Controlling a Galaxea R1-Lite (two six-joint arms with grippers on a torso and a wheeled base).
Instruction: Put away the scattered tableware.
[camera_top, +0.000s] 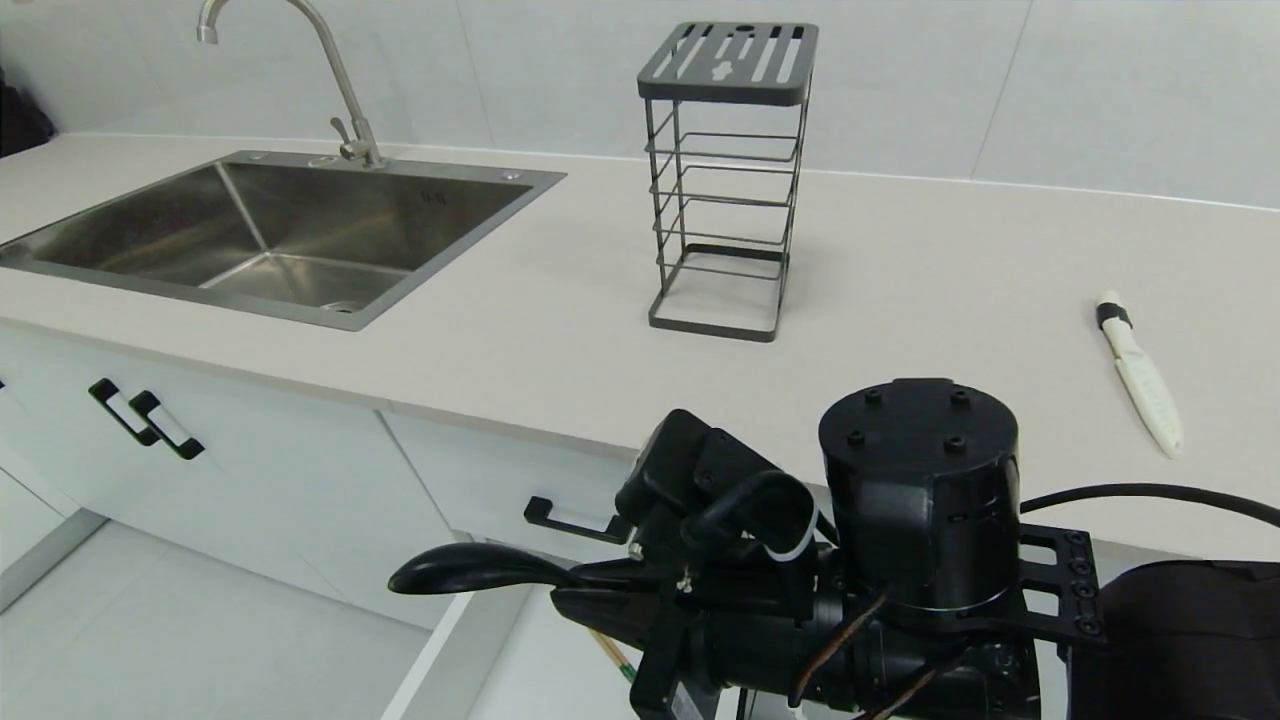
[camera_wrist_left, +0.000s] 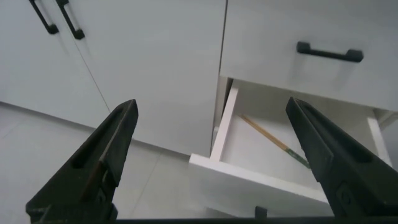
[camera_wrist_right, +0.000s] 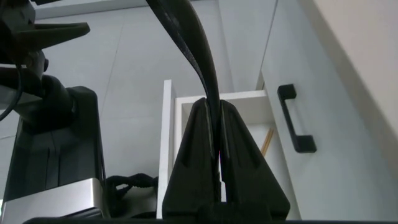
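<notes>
My right gripper (camera_top: 585, 590) is shut on the handle of a black spoon (camera_top: 470, 568), held level below the counter's front edge and above an open white drawer (camera_top: 440, 640). In the right wrist view the spoon (camera_wrist_right: 186, 43) sticks out from between the closed fingers (camera_wrist_right: 193, 143), with the drawer (camera_wrist_right: 166, 112) beneath. My left gripper (camera_wrist_left: 211, 107) is open and holds nothing; it hangs near the drawer (camera_wrist_left: 224, 124), where a pair of chopsticks (camera_wrist_left: 273, 142) lies. A white knife with a black band (camera_top: 1140, 375) lies on the counter at the right.
A black wire knife rack (camera_top: 725, 180) stands mid-counter. A steel sink (camera_top: 460, 250) with a faucet (camera_top: 330, 70) is at the left. The drawer front above the open one carries a black handle (camera_top: 560, 520). Cabinet doors with black handles (camera_top: 145, 418) stand left of the drawer.
</notes>
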